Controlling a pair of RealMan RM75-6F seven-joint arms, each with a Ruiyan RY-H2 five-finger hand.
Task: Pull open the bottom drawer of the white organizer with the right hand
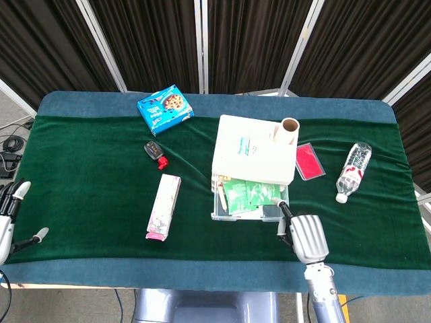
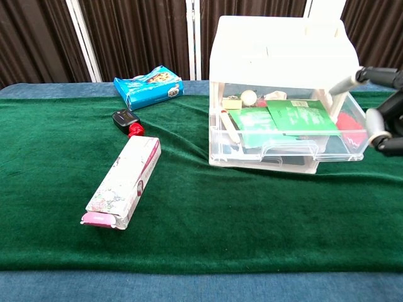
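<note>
The white organizer (image 2: 281, 47) stood on the green cloth, its upper drawer (image 2: 286, 141) pulled out. The right hand (image 1: 306, 235) sat just beside the drawer's front corner, fingers spread and empty. The left hand (image 1: 8, 222) rested apart at the table edge, fingers loosely apart.

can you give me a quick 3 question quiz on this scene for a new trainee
1. True or false: the upper drawer of the white organizer is pulled out in front of the frame.
2. Which thing lies furthest to the right on the green cloth in the head view? A) blue snack box B) water bottle C) long pink box
3. Fill in: the right hand sits at the drawer's front ____ corner, seen from the robot.

Key
1. True; green packets inside show from above.
2. B
3. right
</note>
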